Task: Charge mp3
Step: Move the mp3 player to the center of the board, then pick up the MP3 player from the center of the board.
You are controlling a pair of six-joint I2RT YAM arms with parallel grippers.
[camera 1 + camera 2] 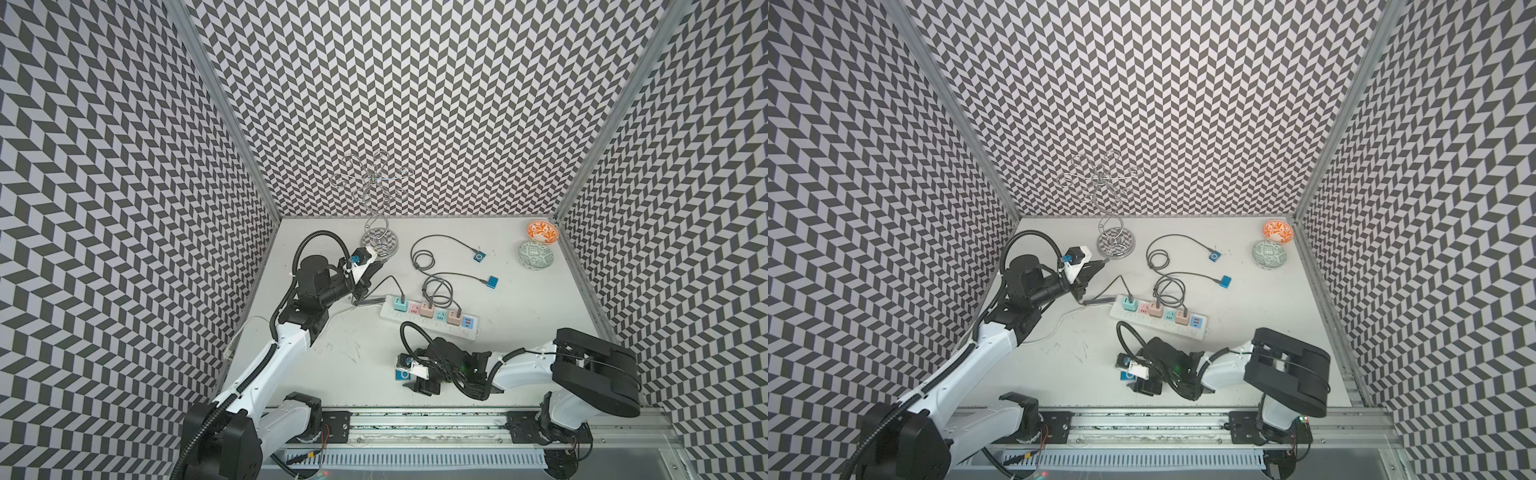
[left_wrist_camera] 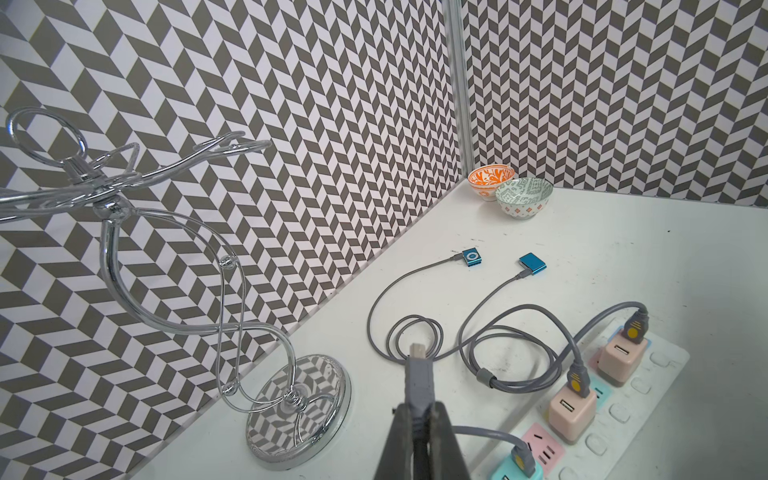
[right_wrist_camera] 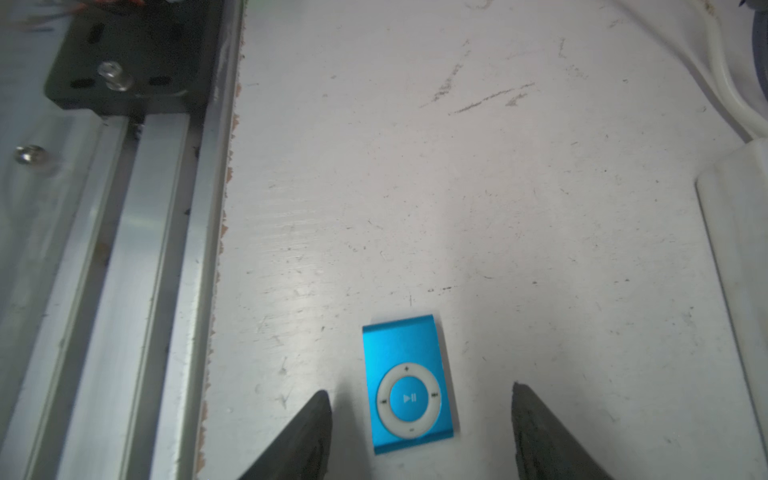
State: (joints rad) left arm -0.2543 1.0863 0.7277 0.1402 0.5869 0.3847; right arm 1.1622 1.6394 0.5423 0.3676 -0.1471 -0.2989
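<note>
Right fingers (image 3: 309,432): spread wide, straddling mp3 player (image 3: 409,384), gap each side, nothing held.
Left fingers (image 2: 395,444): clamped on grey cable plug (image 2: 419,374), tip poking out.
mp3 player: flat on table (image 3: 498,187), face up, by front rail (image 3: 137,249).
Cable (image 2: 478,431): other end in teal charger (image 2: 509,473) on power strip (image 2: 648,374).

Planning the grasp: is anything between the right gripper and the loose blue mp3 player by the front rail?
Nothing visible. The flat blue mp3 player lies face up on the bare white table, directly between the fingers of the open right gripper, with clear gaps on both sides.
</note>
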